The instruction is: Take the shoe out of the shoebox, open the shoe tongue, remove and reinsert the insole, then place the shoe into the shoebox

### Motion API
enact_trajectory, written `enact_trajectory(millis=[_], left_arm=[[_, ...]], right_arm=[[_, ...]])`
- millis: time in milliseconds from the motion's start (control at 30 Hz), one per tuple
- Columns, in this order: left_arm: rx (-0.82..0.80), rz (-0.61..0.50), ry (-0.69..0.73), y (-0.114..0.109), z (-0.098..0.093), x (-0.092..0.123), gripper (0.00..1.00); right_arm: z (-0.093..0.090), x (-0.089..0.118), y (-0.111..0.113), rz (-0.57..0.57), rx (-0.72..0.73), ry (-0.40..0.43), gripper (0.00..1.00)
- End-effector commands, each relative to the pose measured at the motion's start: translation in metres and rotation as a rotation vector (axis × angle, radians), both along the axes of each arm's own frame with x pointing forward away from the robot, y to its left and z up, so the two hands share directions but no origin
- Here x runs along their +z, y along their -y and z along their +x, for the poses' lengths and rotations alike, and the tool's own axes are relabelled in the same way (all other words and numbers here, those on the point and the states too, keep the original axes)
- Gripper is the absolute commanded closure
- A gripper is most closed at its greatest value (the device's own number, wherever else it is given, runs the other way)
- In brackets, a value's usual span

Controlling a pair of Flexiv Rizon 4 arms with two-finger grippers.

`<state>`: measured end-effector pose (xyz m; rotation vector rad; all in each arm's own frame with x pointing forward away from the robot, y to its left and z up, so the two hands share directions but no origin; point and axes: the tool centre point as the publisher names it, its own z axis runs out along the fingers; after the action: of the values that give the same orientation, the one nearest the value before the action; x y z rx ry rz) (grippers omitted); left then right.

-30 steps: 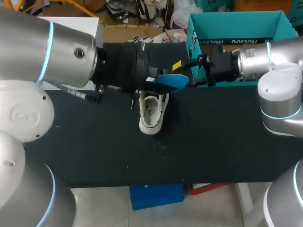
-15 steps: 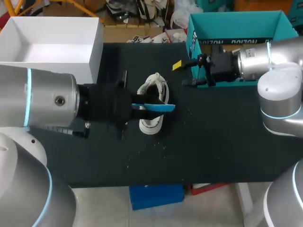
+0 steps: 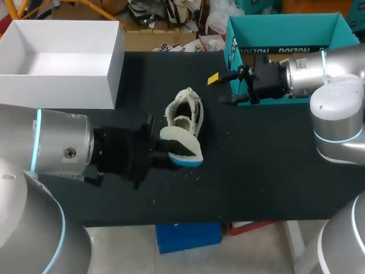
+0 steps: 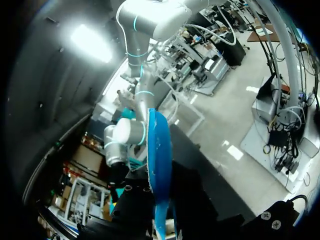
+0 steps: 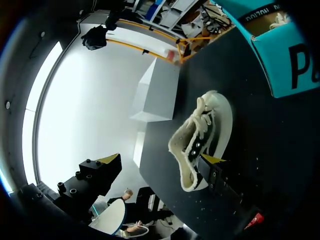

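A white low-top canvas sneaker [image 3: 187, 114] with loose laces stands on its sole near the middle of the black-covered bench [image 3: 256, 171]. Its mouth gapes upward and shows a pale, empty inside. Just in front of it, towards the bench's near edge, a foam insole [image 3: 181, 149] with a white top and a bright blue underside hides the shoe's heel end. Whether it touches the shoe cannot be told. The left gripper [image 3: 162, 155] is clenched on one end of that insole. In the left wrist view the insole stands edge-on ahead of the fingers as a thin blue blade. The right gripper [image 3: 222, 89] hangs released, jaws wide apart, beside the open teal cardboard shoebox [image 3: 232, 43] at the bench's far right corner. An open white box [image 3: 63, 85] sits at the far left corner.
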<state>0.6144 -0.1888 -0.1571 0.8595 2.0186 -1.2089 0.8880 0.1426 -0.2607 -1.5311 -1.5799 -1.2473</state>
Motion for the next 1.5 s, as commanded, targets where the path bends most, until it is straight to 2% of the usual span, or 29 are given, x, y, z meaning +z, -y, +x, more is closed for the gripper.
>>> enact_trajectory(millis=[33, 233, 533, 900, 1500], left_arm=[[0.114, -0.193, 0.086, -0.020, -0.013, -0.032, 1.00], [0.110, -0.182, 0.093, -0.032, 0.004, -0.046, 1.00], [0.106, -0.146, 0.135, -0.047, 0.044, -0.067, 1.00], [0.049, -0.080, 0.280, -0.047, 0.093, -0.086, 1.00], [0.049, -0.080, 0.280, -0.047, 0.093, -0.086, 1.00]], right_arm=[[0.000, -0.001, -0.001, 0.001, -0.003, 0.001, 0.00], [0.000, -0.001, -0.001, 0.001, -0.003, 0.001, 0.00], [0.000, -0.001, -0.001, 0.001, -0.003, 0.001, 0.00], [0.000, -0.001, -0.001, 0.001, -0.003, 0.001, 0.00], [0.000, -0.001, -0.001, 0.001, -0.003, 0.001, 0.00]])
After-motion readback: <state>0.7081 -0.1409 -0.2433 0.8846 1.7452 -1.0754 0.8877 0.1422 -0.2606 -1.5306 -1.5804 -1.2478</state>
